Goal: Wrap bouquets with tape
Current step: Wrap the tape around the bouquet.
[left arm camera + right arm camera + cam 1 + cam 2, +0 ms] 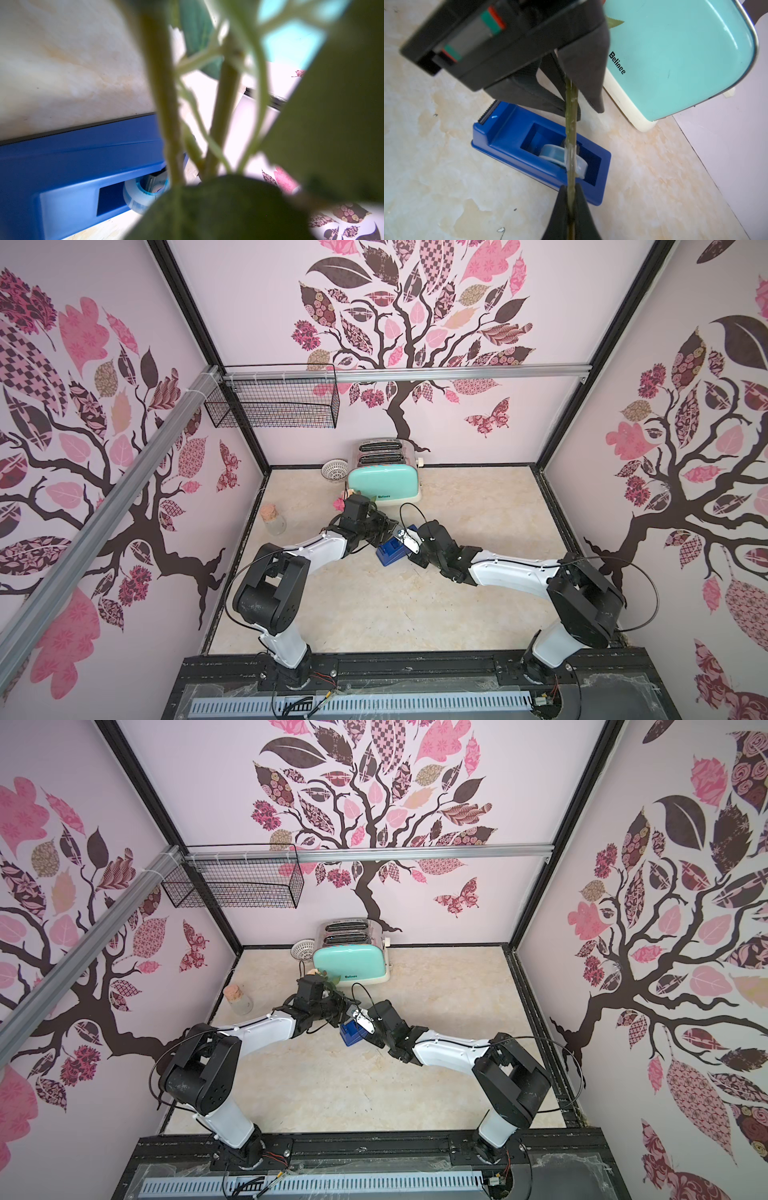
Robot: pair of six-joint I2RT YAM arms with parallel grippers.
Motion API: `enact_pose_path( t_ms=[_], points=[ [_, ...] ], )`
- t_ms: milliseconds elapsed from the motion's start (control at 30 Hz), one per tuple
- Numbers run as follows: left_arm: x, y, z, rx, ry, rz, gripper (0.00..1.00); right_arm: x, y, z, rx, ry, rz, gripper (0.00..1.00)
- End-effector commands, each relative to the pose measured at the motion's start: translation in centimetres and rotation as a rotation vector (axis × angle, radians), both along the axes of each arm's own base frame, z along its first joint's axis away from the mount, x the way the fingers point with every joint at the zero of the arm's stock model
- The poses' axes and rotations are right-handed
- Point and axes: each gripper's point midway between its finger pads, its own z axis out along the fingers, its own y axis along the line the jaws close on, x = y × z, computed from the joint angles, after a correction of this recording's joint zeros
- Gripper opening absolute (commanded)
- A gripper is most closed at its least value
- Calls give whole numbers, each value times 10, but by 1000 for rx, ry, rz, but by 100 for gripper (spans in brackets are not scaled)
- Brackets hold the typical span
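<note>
A bouquet (571,124) of pink and peach roses with green leaves and thin green stems is pictured over a beige marble-patterned worktop (446,166). Its stems are pinched tight between the black right fingers (560,214), which are closed fully on them. Further along the same stems, the black left fingers (587,79) are set one to each side and only narrowly parted; whether the stems are actually pressed there cannot be told.

Between the two sets of fingers, the bare stretch of stem is shown crossing directly in front of the tape (552,155). This is a small clear roll seated in a blue rectangular plastic dispenser (508,133) that is stood on the worktop. A clear strip is seen clinging to the stems just where the roll is crossed.

In a top view, the blooms (339,502) are shown beyond the left wrist, just beside a mint-green toaster (382,485). In the left wrist view, blurred stems and leaves are spread across the dispenser and roll.
</note>
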Motion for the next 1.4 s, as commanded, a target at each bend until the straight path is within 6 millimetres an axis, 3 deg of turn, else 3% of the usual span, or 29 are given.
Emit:
enact_pose_path(
  t_ms=[0,200,267,400,533,633,833,1167,1267,1367],
  points=[
    [3,-9,8,-32,-6,-25,16,5,16,38,69,-106,26,0],
    [0,-11,6,-36,14,-26,0,5,16,38,63,-118,19,0],
    [1,-8,4,-26,13,-19,0,4,17,39,82,-100,11,2],
    [2,-6,3,-2,-10,-21,0,-2,20,39,167,46,-14,30],
    [5,-3,5,41,-62,-27,0,-5,17,41,374,369,-38,59],
    [6,1,6,69,-102,-28,0,-10,16,43,540,614,-13,64],
    [13,3,13,83,-203,-25,0,-16,15,33,724,979,-3,60],
    [14,3,12,87,-252,-31,0,-5,7,16,908,1241,-39,42],
    [14,3,12,85,-253,-32,0,-8,9,18,925,1275,-14,33],
    [15,1,12,81,-252,-34,0,-8,7,11,916,1286,-25,15]
  ],
)
